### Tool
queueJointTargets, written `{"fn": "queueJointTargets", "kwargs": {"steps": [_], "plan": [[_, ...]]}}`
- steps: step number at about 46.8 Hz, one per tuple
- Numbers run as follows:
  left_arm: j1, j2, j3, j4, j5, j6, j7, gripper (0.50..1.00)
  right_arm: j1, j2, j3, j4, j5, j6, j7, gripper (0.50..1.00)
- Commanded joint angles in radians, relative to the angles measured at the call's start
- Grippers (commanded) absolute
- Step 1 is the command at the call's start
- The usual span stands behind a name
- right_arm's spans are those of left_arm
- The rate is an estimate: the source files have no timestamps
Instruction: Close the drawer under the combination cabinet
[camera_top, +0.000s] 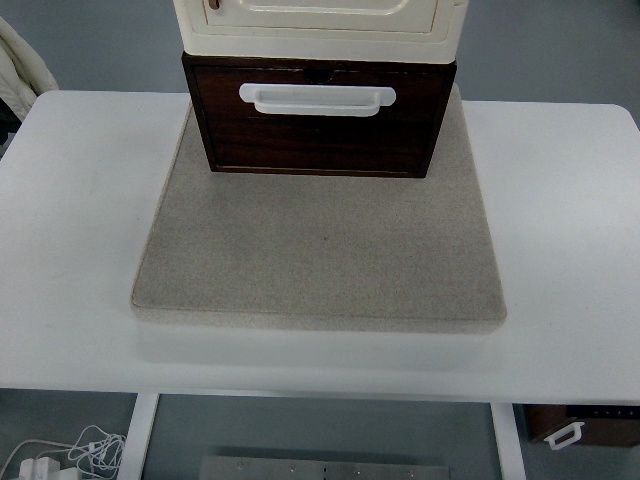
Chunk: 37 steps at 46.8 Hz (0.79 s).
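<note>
White table (560, 200) across the head view, grey floor beyond its far edge. Centred on it, a square beige mat (320, 260). At the mat's far end, a cream combination cabinet (318, 25), cut off by the top of the picture. Directly beneath, a dark wooden drawer (318, 130) with a white bar handle (316, 98), its front shut flush in its frame. Below the table's near edge, white cables (70, 452) on the floor at left. Neither robot hand visible, so state of both impossible to tell.
</note>
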<state>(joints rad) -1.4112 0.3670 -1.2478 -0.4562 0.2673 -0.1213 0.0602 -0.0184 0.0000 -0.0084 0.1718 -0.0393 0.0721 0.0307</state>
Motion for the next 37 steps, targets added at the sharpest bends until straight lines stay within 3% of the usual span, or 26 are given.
{"fn": "queueJointTargets", "kwargs": {"steps": [1, 13, 37], "plan": [[0.011, 0.004, 0.002, 0.036, -0.022, 0.0, 0.007, 0.999, 0.0, 0.0, -0.001, 0.0, -0.002, 0.0, 0.0, 0.952], [0.055, 0.001, 0.002, 0.106, -0.088, 0.014, 0.015, 0.996, 0.0, 0.0, -0.001, 0.0, -0.002, -0.002, 0.0, 0.952], [0.278, -0.022, 0.001, 0.103, -0.295, 0.009, -0.002, 0.999, -0.003, 0.0, 0.001, 0.0, 0.002, 0.0, 0.0, 0.952]]}}
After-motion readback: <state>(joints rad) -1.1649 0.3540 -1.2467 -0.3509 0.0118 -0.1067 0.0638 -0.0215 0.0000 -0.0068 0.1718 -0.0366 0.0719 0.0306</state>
